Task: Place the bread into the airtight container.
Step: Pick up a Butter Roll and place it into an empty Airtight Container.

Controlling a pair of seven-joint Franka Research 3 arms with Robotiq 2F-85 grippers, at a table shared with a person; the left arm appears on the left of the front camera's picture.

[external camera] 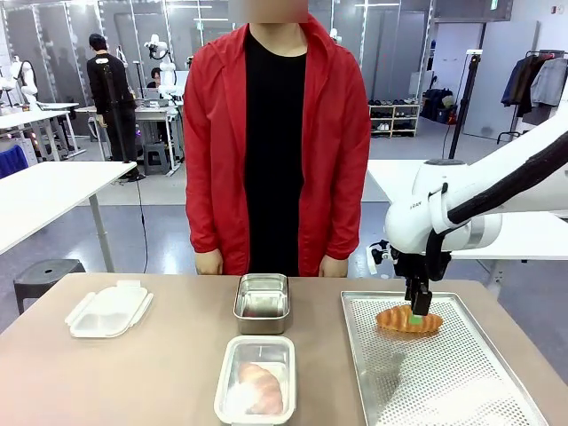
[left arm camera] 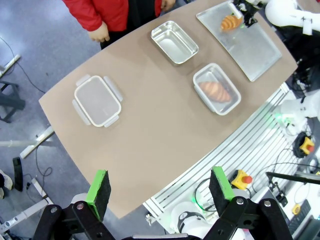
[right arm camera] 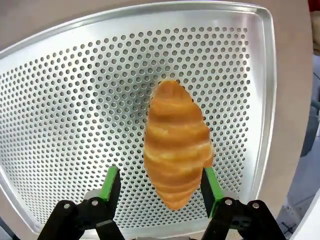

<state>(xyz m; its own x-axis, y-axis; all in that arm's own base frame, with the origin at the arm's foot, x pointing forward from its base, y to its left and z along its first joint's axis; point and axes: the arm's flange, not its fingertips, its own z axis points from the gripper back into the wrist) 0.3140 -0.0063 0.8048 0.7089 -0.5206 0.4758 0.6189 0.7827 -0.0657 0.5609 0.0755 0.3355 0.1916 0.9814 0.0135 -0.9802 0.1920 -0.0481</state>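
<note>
Brown table (external camera: 160, 373) bearing a perforated tray (external camera: 461, 382) at the robot's right. On the tray lies a croissant (right arm camera: 175, 145), straddled by the spread fingers of the right gripper (external camera: 417, 311). The airtight container (external camera: 257, 341), near centre, holds a second croissant (external camera: 262, 388). The left gripper (left arm camera: 160, 187) is spread and held high above the table. Lettering on the right arm (external camera: 444, 204) is too small to read.

On the right of the brown table (external camera: 160, 373), a perforated rectangular metal tray (external camera: 435, 382) with a golden-brown croissant (external camera: 395, 319) near its far edge. Pointing straight down at that pastry's middle, the black right gripper (external camera: 419, 309) of the white arm (external camera: 444, 209), green pad at the crust; finger spread not readable from here. Mid-table, a rectangular steel tin (external camera: 262, 302); just nearer, a clear rounded plastic container (external camera: 222, 390) holding a second croissant (external camera: 261, 389). Far left, a white clip-on plastic lid (external camera: 108, 309), lying flat. Behind the table, a person in red jacket and black shirt (external camera: 275, 142), hands (external camera: 209, 262) low at the far edge.
</note>
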